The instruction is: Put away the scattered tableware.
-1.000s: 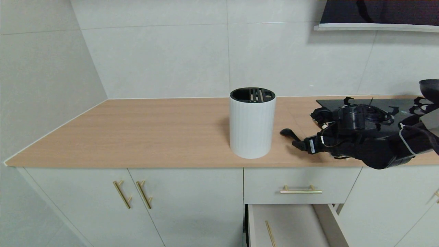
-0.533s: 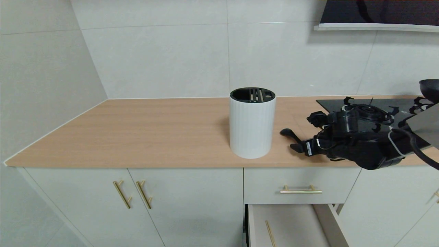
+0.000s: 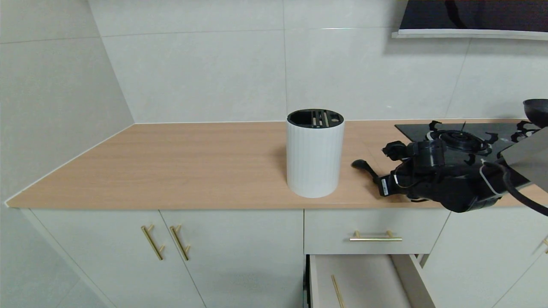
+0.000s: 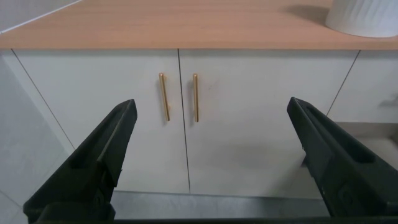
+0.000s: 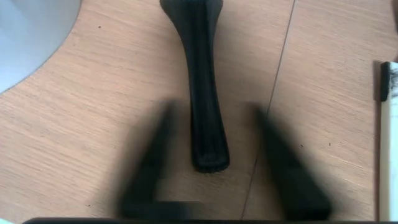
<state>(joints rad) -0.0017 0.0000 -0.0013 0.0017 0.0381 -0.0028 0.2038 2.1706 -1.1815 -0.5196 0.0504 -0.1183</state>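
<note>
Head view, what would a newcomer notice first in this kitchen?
A tall white ribbed utensil holder stands in the middle of the wooden countertop. Just to its right lies a black utensil, with the right tool closing astride its handle end. Below, a drawer is pulled open.

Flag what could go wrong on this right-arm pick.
1. The right claw is closing around just the end of the black handle, which lies flat on the counter; shutting there could squirt it out.
2. The white holder stands close by; a swinging lift may knock it.
3. A white stick lies nearby and could be nudged.
</note>
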